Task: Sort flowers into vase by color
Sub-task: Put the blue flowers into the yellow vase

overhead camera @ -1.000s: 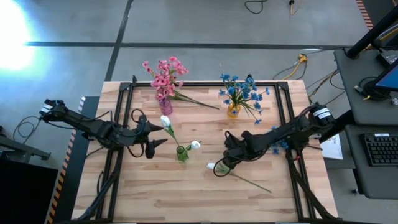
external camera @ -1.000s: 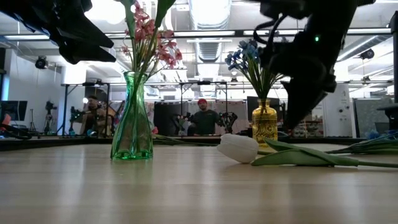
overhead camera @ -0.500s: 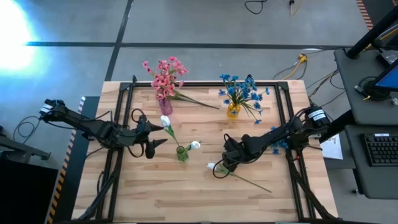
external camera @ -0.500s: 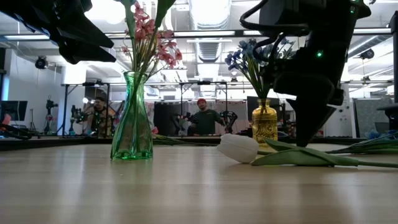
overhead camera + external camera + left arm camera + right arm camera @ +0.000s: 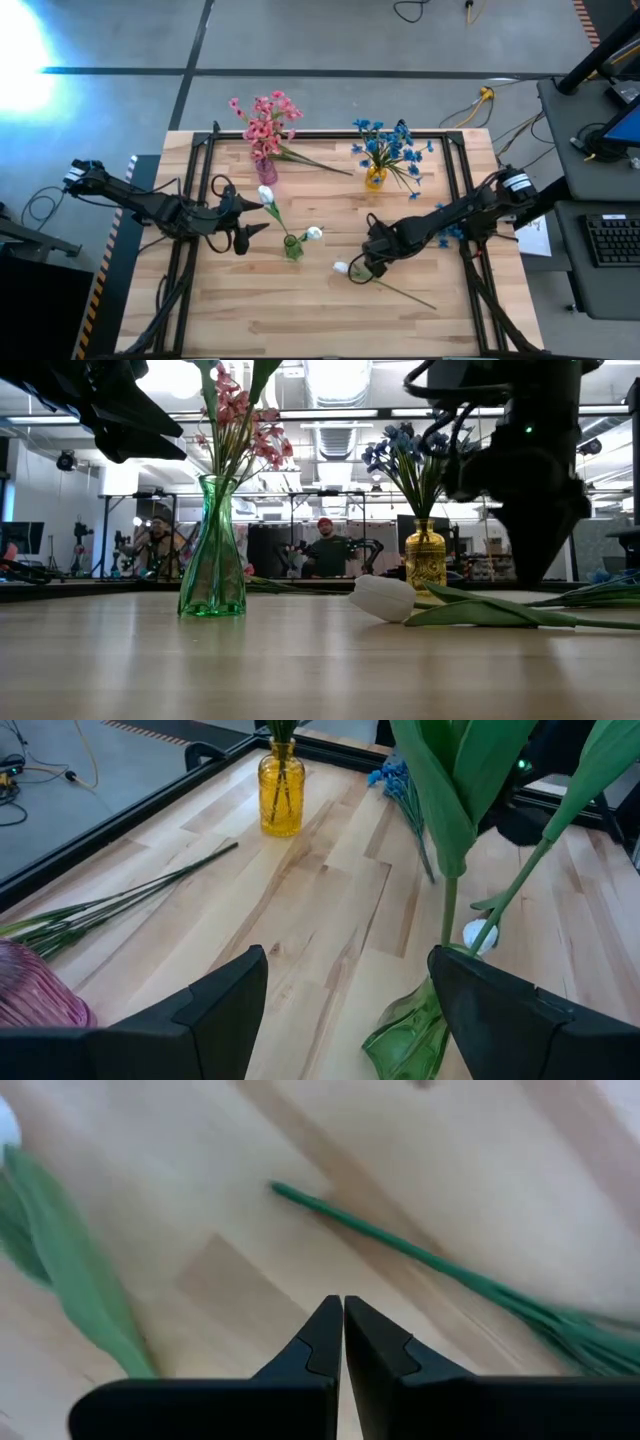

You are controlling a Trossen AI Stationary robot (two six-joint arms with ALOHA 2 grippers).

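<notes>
Right arm reaches in from the table's right edge, stretched low toward the centre. Right gripper [image 5: 371,262] hangs just above the wood, fingers pressed together on nothing, beside the stem of a white tulip [image 5: 341,268] lying flat on the table [image 5: 300,310]. Left arm extends from the left edge. Left gripper [image 5: 250,218] hovers with fingers spread wide, near the green vase [image 5: 292,247], which holds two white tulips. Pink flowers [image 5: 264,122] stand in a pink vase [image 5: 267,170], blue flowers [image 5: 388,145] in a yellow vase [image 5: 375,178].
</notes>
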